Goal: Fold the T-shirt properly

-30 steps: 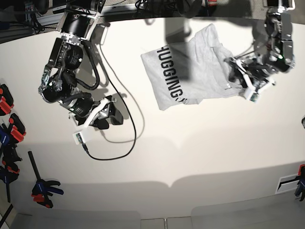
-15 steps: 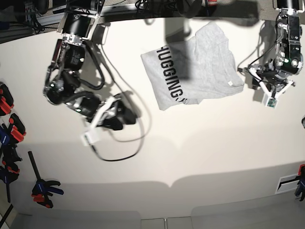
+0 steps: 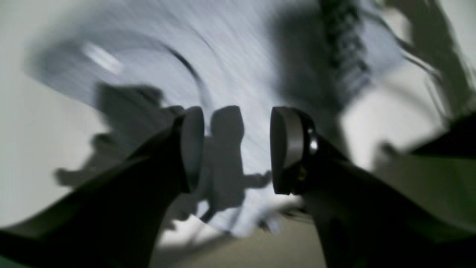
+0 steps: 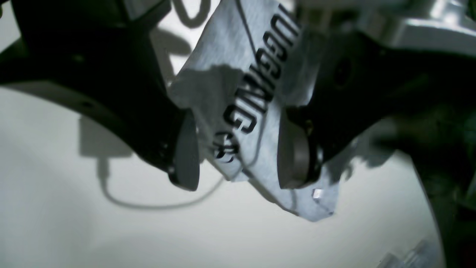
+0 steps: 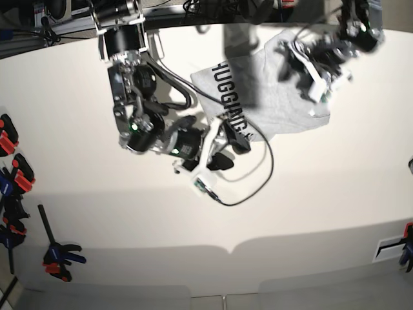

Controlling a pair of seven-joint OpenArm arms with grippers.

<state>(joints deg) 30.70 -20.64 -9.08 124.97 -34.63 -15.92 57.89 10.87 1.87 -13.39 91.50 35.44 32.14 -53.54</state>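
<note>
Crumpled light heather-grey cotton T-shirt (image 5: 271, 97) lying on the pale cream counter (image 5: 310, 194), toward its far edge and right of centre in the base view. Black block capital lettering (image 5: 231, 106) face up along the shirt's left edge, running toward the near corner. Fabric bunched and partly shaded at the far side; small white label (image 5: 312, 113) showing near the right-hand corner.

Right hand (image 5: 229, 145), on the black and silver arm at the left of the base view, poised at the shirt's near-left corner, close to the end of the lettering. From the right wrist view: right hand (image 4: 238, 152) spread wide, dark round pads (image 4: 186, 152) on either side of the lettered corner (image 4: 253, 96), nothing pinched between them; contact with the cloth not clear. Thin black cable (image 5: 255, 187) looping from that arm across the counter just in front of the shirt.

Left hand (image 5: 310, 68), at the right of the base view, above the shirt's far-right part. From the left wrist view, heavily blurred: left hand (image 3: 237, 149) spread, grey fabric (image 3: 230, 67) seen below through the gap, nothing gripped.

Red and black clamps (image 5: 10, 171) along the counter's left edge, well apart from the shirt; blue and black clamp (image 5: 58, 255) near the front-left corner.
</note>
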